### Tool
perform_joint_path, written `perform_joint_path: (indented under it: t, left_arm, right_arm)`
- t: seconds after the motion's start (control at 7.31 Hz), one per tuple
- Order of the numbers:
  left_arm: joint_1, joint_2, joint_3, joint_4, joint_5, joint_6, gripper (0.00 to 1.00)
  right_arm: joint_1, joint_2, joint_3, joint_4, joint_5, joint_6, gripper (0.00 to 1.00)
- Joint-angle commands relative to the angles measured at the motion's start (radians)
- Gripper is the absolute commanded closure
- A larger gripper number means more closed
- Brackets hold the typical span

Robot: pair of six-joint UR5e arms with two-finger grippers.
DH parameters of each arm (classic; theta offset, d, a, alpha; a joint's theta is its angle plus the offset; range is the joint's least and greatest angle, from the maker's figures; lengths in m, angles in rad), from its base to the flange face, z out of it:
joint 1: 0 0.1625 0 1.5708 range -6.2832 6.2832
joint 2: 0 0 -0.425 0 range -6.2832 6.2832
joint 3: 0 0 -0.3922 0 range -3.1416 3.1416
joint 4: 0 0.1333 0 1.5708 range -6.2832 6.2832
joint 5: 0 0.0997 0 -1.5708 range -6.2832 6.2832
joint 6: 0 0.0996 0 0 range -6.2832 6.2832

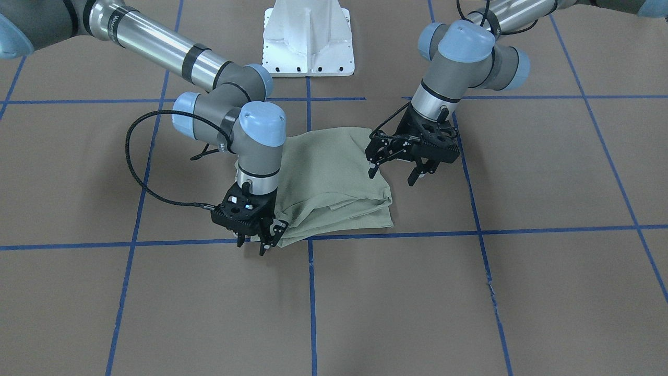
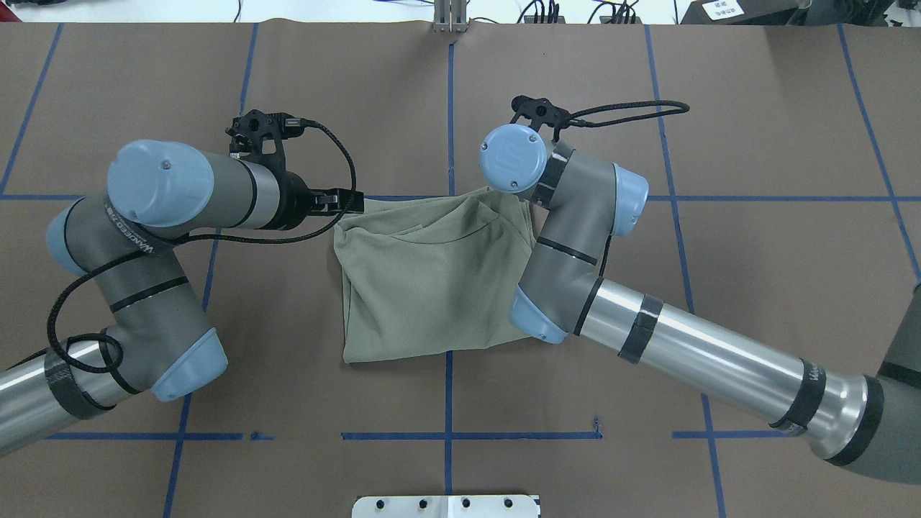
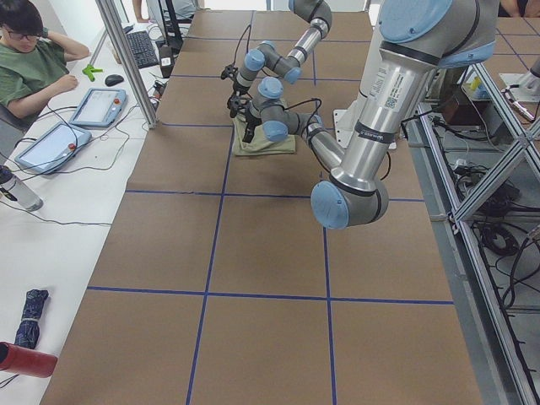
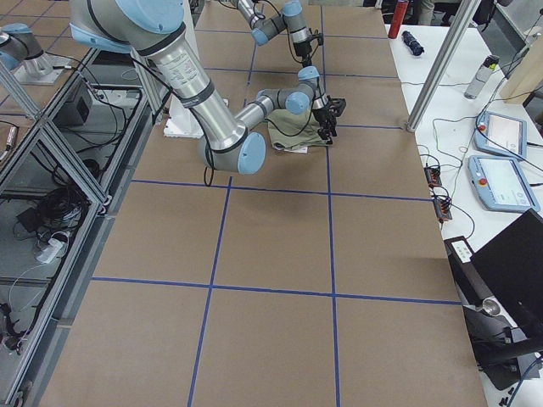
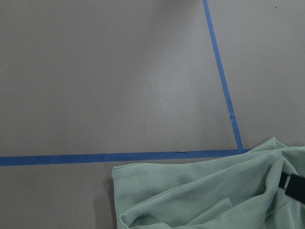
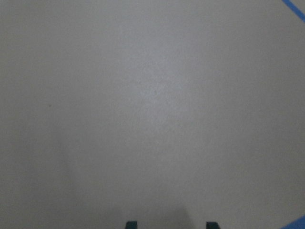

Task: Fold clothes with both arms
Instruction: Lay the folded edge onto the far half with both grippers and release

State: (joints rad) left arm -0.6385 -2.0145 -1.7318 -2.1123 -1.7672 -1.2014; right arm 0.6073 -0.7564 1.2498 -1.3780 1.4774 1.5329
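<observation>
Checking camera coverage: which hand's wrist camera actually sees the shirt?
The left hand: its wrist view shows the green shirt along the bottom. The right hand sees only bare table and its own fingertips.

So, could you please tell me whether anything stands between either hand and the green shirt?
Nothing visible does. The left hand hangs open at one edge of the shirt, and the right hand is open beside its corner.
</observation>
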Motion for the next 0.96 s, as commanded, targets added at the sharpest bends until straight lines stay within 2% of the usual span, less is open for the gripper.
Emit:
perform_joint_path:
  t: [0.0, 0.14, 0.55, 0.82]
  left_arm:
    - [0.002, 0.0, 0.0, 0.0, 0.0, -0.001, 0.0]
    - [0.002, 0.002, 0.0, 0.0, 0.0, -0.001, 0.0]
    - [0.002, 0.002, 0.0, 0.0, 0.0, -0.009, 0.0]
    - [0.002, 0.002, 0.0, -0.002, 0.0, -0.01, 0.0]
  right_arm:
    - [0.029, 0.053, -0.013, 0.004, 0.042, -0.002, 0.42]
    - [0.026, 0.092, -0.012, -0.002, 0.107, 0.033, 0.42]
    - [-0.067, 0.095, 0.0, -0.019, 0.098, 0.153, 0.45]
    - [-0.09, 0.094, -0.001, -0.035, 0.072, 0.164, 0.49]
